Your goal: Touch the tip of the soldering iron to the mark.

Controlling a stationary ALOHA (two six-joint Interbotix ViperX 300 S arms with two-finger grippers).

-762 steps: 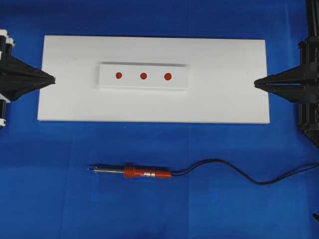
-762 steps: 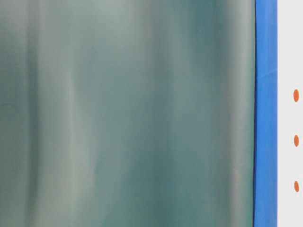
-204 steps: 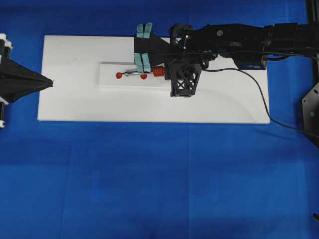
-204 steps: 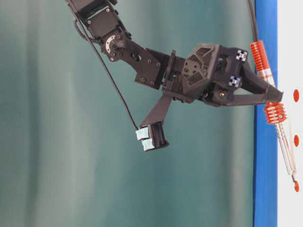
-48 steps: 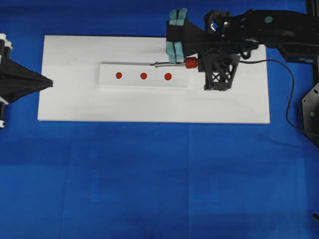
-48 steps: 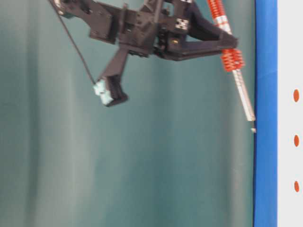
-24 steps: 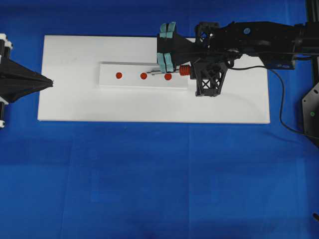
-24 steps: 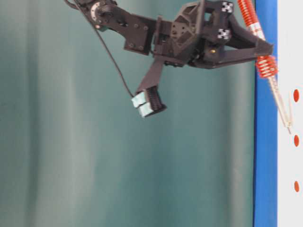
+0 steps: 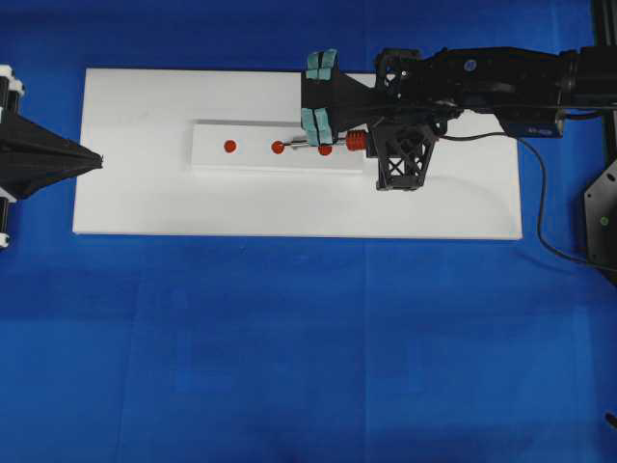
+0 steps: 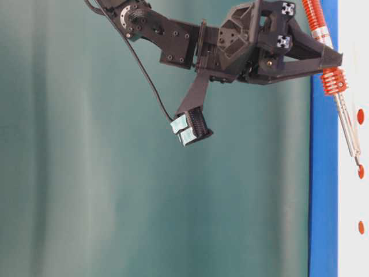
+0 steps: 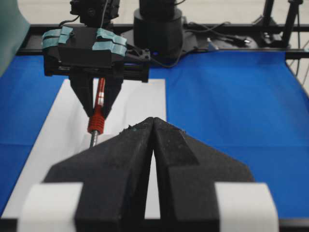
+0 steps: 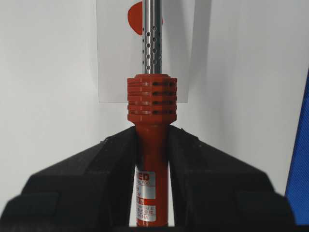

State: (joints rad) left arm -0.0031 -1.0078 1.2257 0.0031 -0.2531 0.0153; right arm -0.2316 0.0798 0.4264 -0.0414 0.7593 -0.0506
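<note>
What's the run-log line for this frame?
right gripper: shut on soldering iron | tip: at middle red mark | left gripper: shut, parked

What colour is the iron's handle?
Orange-red; the soldering iron's handle shows best in the right wrist view.

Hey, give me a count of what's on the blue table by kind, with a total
Red marks: 3
Soldering iron: 1
Large white board: 1
Raised white strip: 1
Total: 6
</note>
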